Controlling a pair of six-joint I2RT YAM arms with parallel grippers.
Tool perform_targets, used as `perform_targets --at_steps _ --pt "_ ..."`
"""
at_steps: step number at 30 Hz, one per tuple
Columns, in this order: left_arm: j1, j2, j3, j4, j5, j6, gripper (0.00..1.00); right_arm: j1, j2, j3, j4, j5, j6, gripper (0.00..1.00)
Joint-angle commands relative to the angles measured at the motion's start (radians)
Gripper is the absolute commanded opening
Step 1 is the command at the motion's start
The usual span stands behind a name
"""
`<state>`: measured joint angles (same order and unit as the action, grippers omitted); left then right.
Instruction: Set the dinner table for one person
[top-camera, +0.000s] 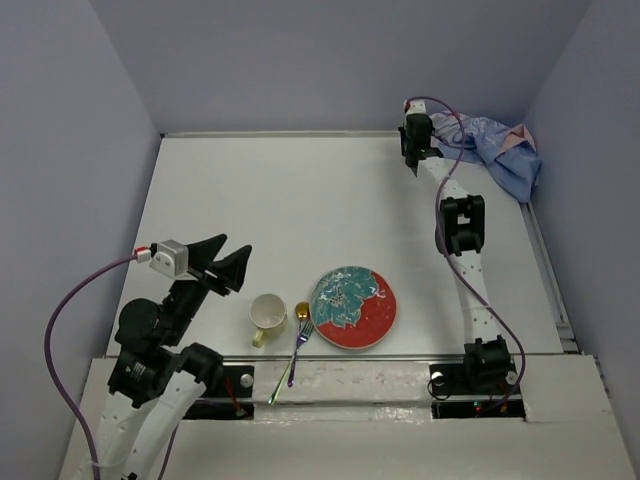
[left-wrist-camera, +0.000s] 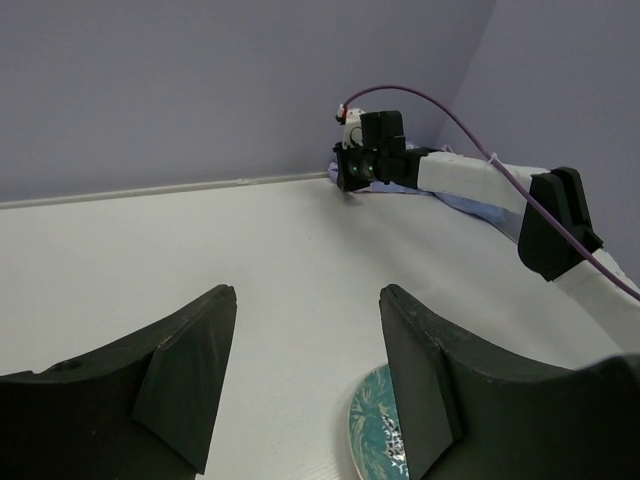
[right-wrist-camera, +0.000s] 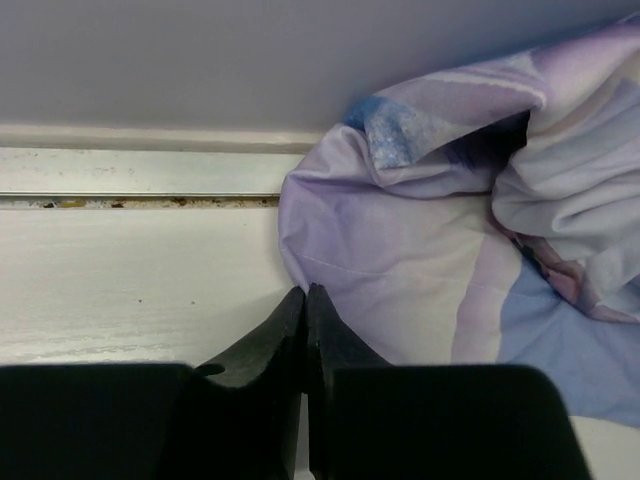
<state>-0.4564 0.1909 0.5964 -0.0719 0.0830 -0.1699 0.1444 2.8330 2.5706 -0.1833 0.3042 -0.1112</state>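
Observation:
The white dinner table (top-camera: 300, 200) carries a red plate with a teal flower pattern (top-camera: 352, 306) near the front, also low in the left wrist view (left-wrist-camera: 372, 430). A cream cup (top-camera: 268, 313) stands left of it, with a gold spoon (top-camera: 302, 312) and an iridescent fork (top-camera: 290, 360) between them. My left gripper (top-camera: 228, 262) is open and empty (left-wrist-camera: 305, 300), above the table just left of the cup. My right gripper (top-camera: 415, 168) is at the far right corner, shut (right-wrist-camera: 305, 292) on the edge of the crumpled blue-lilac cloth mat (right-wrist-camera: 420, 230), which also shows in the top view (top-camera: 505, 150).
Grey-blue walls enclose the table on three sides. A metal rail (right-wrist-camera: 140, 201) runs along the back edge by the cloth. The right arm (top-camera: 462, 225) stretches over the table's right side. A white ledge (top-camera: 350, 375) fronts the arm bases.

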Motion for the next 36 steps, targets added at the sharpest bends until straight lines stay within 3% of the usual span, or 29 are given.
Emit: perform_targets --at_steps 1,6,9,11,14,16,20,24,29,32,36 --pt "0.004 -0.016 -0.006 0.055 -0.011 0.015 0.67 -0.003 -0.067 -0.065 0.056 0.001 -0.036 0.01" --pt "0.001 -0.011 -0.006 0.058 -0.029 0.015 0.57 0.026 -0.271 -0.191 0.08 -0.127 -0.067 0.0" --pt "-0.002 -0.008 -0.006 0.055 -0.049 0.01 0.54 0.095 -0.495 -0.341 0.088 -0.213 -0.119 0.0" --pt "-0.01 -0.007 -0.003 0.052 -0.061 0.009 0.53 0.148 -0.631 -0.51 0.073 -0.303 -0.117 0.0" --pt "-0.018 0.013 0.002 0.046 -0.072 0.004 0.49 0.182 -0.939 -0.787 0.062 -0.411 -0.015 0.0" --pt "-0.022 0.031 0.008 0.04 -0.072 -0.003 0.44 0.182 -1.042 -1.014 0.062 -0.466 0.085 0.0" --pt "-0.027 0.096 0.031 0.058 -0.065 -0.043 0.4 0.192 -1.262 -1.361 0.068 -0.378 0.241 0.0" --pt "-0.027 0.214 0.068 0.118 -0.003 -0.123 0.35 0.192 -1.469 -1.594 0.029 -0.315 0.349 0.0" --pt "-0.028 0.363 0.16 0.188 0.04 -0.157 0.33 0.192 -1.71 -1.739 -0.033 -0.238 0.384 0.0" --pt "-0.036 0.478 0.213 0.205 0.026 -0.152 0.32 0.192 -1.735 -1.771 -0.039 -0.26 0.352 0.0" --pt "-0.077 0.672 0.305 0.175 -0.113 -0.096 0.32 0.192 -1.759 -1.802 -0.009 -0.293 0.355 0.0"
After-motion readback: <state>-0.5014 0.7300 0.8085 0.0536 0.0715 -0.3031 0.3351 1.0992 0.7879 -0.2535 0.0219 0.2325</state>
